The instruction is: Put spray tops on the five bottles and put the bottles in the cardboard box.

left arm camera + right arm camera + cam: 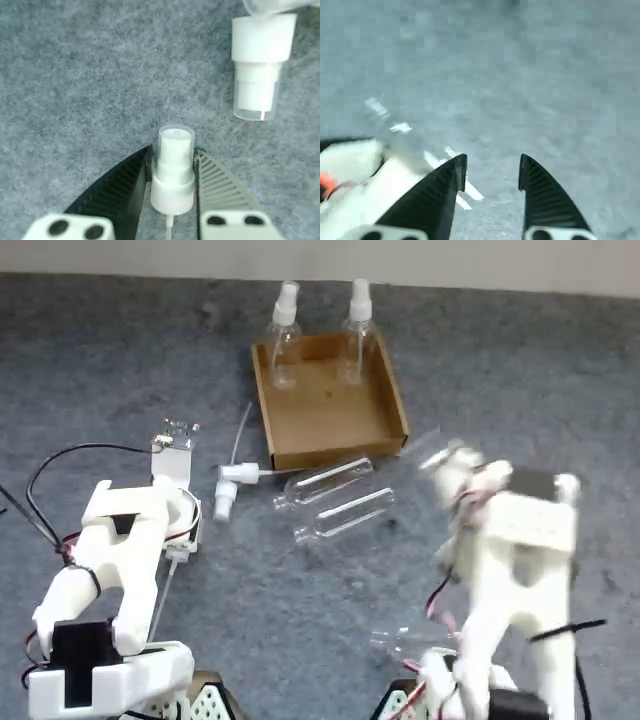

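Two fingers of the left gripper (173, 150) close narrowly on a white spray top (173, 175) with a clear cap, lower centre of the left wrist view. The right gripper (492, 165) gapes moderately, holding nothing. Upper centre of the high view, the cardboard box (335, 450) holds one topped bottle (284, 340) beside a second topped bottle (357, 332). Two bare bottles (324, 483) lie just below it.

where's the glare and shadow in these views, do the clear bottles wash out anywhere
High view: soft even light, faint shadows; the two lying bottles read mostly as bright streaks. Left wrist view: the spray top in the left gripper throws little shadow. Right wrist view: white glints beside the open right gripper, likely off a clear bottle.
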